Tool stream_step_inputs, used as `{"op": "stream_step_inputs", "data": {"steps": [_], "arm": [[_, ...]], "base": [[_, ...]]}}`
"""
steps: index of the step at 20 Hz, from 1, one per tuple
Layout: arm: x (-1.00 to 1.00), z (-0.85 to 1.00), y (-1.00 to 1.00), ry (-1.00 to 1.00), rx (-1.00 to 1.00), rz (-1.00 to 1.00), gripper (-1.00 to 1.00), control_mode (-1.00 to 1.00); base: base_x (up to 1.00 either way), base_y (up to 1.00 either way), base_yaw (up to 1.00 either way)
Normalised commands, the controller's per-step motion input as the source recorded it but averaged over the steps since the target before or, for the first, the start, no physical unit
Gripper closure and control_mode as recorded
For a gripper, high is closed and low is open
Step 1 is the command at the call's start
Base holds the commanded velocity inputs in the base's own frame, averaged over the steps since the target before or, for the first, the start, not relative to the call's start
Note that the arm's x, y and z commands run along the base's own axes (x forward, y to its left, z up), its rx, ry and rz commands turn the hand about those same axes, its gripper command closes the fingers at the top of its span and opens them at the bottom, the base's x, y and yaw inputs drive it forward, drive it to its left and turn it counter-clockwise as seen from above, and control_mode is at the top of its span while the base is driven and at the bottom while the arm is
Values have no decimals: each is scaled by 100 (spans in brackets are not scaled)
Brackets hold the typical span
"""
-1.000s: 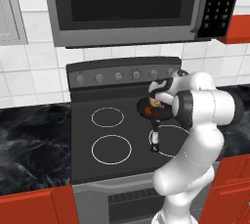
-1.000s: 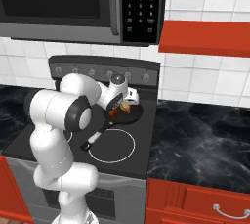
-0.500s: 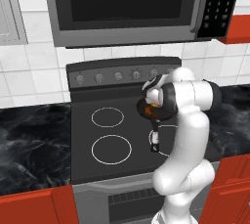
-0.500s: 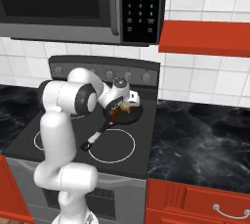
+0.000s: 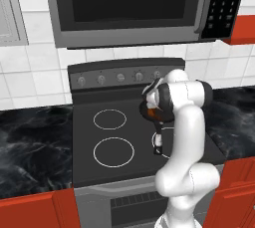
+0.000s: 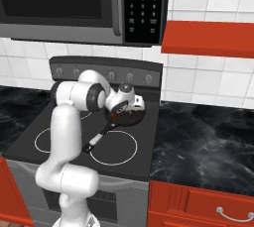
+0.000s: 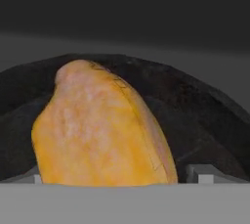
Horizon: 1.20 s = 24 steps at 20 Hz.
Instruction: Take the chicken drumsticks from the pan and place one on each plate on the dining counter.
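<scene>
Fingers (image 7: 199, 174) of the gripper (image 7: 119, 179) are standing wide apart, one tip peeking up on each side of a drumstick (image 7: 100, 127), and they are not yet pressing on it. That piece is sitting between them inside the pan (image 7: 205, 115), which is resting on the far right burner of the stove (image 5: 99, 122), with its long handle (image 6: 99, 138) pointing toward the near edge.

Judging by this, the task is barely getting under way: the first pickup is only being lined up, no meat is being carried, and both deliveries to the plates are waiting to be done. Whether a second piece is lying behind the arm is hard to say, since the wrist is covering most of the pan from both base cameras.

As for materials, the drumstick is looking lumpy and rounded, golden-orange with a paler, slightly mottled top and a faint seam running down its right side; it is probably going to be firm but a little awkward to pinch because of that bulging shape. The pan is reading as matte black with a low curved wall. The stove top is smooth dark glass marked with thin white rings, and the counter (image 6: 208, 141) on either side is glossy black stone with grey veins.
</scene>
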Motion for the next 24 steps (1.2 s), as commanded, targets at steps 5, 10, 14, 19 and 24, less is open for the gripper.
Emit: {"op": "stream_step_inputs", "data": {"steps": [5, 10, 14, 19, 24], "arm": [[28, -50, 0, 8, -2, 0, 100, -100], [-2, -26, 1, 4, 1, 0, 100, -100], [-50, 27, -2, -17, 13, 6, 100, -100], [-97, 93, -34, -27, 32, 1, 100, -100], [-100, 97, -45, -4, 20, 0, 100, -100]], "base": [[0, 0, 0], [0, 0, 0], [0, 0, 0], [0, 0, 0], [0, 0, 0]]}}
